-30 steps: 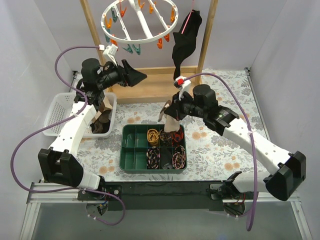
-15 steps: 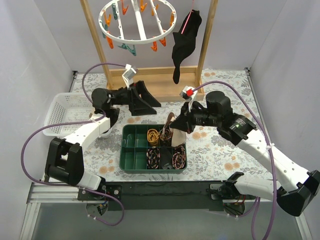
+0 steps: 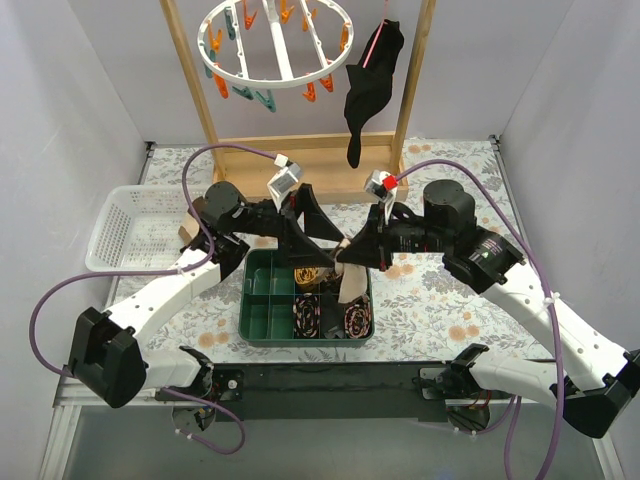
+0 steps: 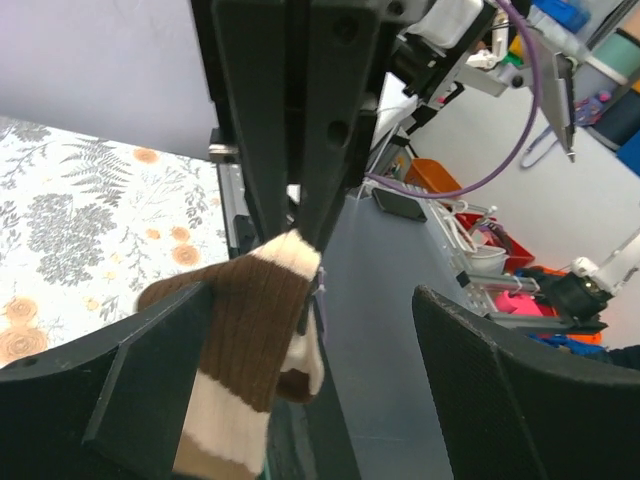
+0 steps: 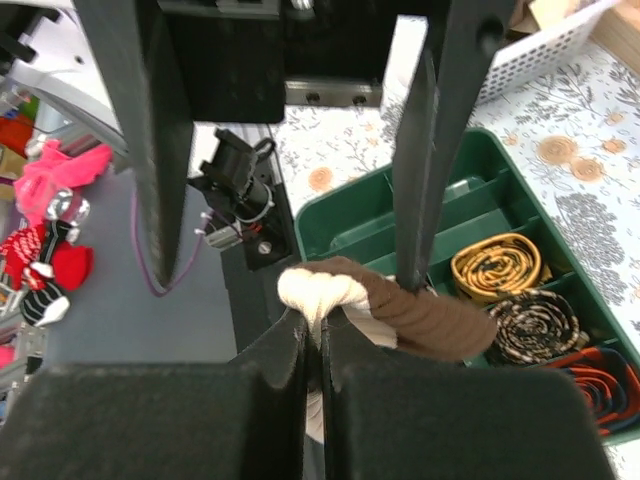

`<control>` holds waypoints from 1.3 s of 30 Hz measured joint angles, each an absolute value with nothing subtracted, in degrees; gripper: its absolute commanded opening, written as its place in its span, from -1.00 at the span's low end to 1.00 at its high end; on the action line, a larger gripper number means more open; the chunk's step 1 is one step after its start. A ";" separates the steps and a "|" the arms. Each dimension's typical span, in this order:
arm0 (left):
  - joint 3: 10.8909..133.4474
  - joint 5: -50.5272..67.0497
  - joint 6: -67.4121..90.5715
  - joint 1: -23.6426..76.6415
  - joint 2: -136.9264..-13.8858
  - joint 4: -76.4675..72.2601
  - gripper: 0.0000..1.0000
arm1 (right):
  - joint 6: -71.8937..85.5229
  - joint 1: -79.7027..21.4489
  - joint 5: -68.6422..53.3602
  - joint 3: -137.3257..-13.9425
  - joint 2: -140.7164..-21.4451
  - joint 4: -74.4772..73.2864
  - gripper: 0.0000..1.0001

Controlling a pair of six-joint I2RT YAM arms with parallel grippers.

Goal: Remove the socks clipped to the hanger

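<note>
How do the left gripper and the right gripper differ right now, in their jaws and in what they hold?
The left gripper has its jaws wide open; the right gripper is shut. The right gripper pinches the brown-and-cream striped sock by its cream end; the left gripper holds nothing, its fingers standing either side of that hanging sock. Shared: both meet tip to tip above the green divided plastic tray.

right hand (image 5: pixel 313 338) | pinching brown-cream sock (image 5: pixel 422 316) | over green tray (image 5: pixel 347 222)
</note>
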State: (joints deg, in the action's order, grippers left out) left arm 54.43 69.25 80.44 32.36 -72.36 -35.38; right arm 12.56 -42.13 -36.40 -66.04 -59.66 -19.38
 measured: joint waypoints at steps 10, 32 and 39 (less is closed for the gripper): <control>52.53 65.12 72.66 34.70 -71.79 -26.46 0.60 | 18.33 -42.13 -35.46 -67.75 -59.66 -13.52 -0.97; 54.26 47.53 66.63 35.14 -71.59 -8.54 -1.00 | 22.57 -42.13 -23.14 -65.76 -58.17 -10.63 0.33; 55.07 36.77 68.23 21.74 -69.17 1.54 -1.00 | 20.88 -42.13 -10.24 -65.84 -55.37 -18.39 0.36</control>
State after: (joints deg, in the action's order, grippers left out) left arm 55.07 36.77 68.23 21.74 -69.17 1.54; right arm 20.88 -42.13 -10.24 -65.84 -55.37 -18.39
